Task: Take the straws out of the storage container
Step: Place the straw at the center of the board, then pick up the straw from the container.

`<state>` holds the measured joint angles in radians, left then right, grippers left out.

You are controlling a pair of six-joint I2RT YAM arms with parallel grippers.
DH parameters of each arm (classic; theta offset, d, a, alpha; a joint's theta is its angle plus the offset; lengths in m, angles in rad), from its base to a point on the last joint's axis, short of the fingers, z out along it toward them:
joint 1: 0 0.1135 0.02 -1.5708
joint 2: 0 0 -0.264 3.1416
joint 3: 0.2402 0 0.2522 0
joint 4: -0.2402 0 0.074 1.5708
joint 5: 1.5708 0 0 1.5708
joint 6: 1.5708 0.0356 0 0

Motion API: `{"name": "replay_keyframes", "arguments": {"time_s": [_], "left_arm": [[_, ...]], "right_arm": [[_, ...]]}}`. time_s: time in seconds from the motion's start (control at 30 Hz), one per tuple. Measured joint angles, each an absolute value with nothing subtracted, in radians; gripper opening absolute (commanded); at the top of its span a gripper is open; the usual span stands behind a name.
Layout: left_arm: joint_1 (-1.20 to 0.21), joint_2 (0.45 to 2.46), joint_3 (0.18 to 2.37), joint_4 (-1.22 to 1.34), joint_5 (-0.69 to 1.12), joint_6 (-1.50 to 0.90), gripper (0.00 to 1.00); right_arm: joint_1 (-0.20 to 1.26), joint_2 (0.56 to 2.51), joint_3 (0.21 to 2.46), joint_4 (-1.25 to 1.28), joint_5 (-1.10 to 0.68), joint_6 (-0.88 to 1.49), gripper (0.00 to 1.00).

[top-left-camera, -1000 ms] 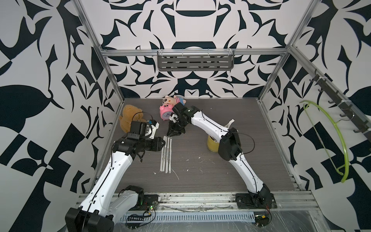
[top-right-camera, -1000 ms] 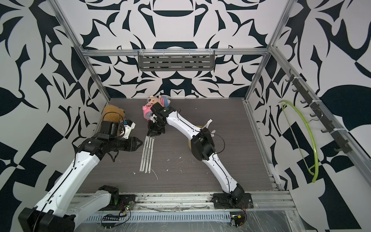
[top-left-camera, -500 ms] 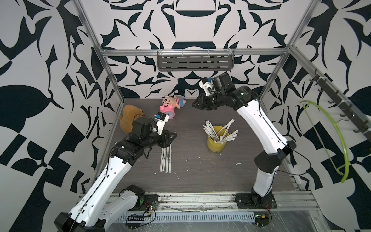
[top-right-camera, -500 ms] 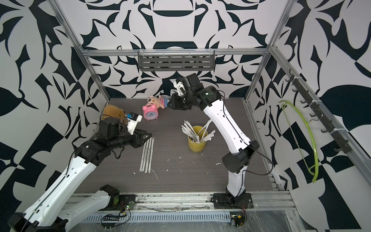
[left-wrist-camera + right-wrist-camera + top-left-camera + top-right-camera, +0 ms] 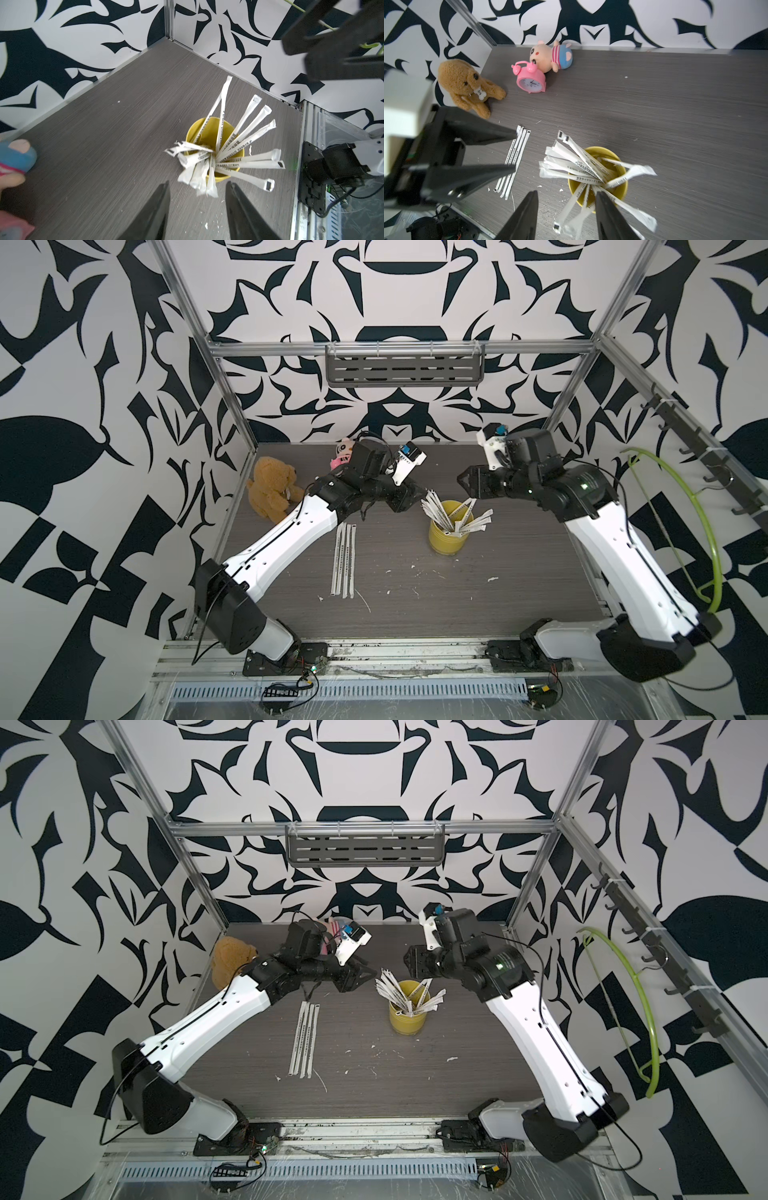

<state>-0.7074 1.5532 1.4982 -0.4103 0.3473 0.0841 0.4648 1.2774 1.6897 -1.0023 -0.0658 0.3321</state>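
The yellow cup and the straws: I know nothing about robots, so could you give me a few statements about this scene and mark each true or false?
1. Some straws lie flat on the table, apart from the cup. True.
2. The cup is empty. False: many more straws stand in it.
3. The left gripper and the right gripper are both open and hold nothing. True.
4. The cup lies on its side. False: it stands upright.
5. The clock touches the cup. False: the clock sits well away, near the back wall.
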Motion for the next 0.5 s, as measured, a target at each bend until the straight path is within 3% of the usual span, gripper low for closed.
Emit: {"name": "replay_keyframes", "arguments": {"time_s": [0.2, 0.5], "left_arm": [[-0.735, 1.705, 1.641, -0.405, 0.410, 0.119, 0.48], [-0.778, 1.977, 1.873, -0.433, 0.478, 0.185, 0.45]], "right_arm": [[0.368, 1.226, 1.674, -1.060, -0.046, 0.332, 0.54], [0.364, 1.142, 1.490, -1.080, -0.090, 0.334, 0.50]]}}
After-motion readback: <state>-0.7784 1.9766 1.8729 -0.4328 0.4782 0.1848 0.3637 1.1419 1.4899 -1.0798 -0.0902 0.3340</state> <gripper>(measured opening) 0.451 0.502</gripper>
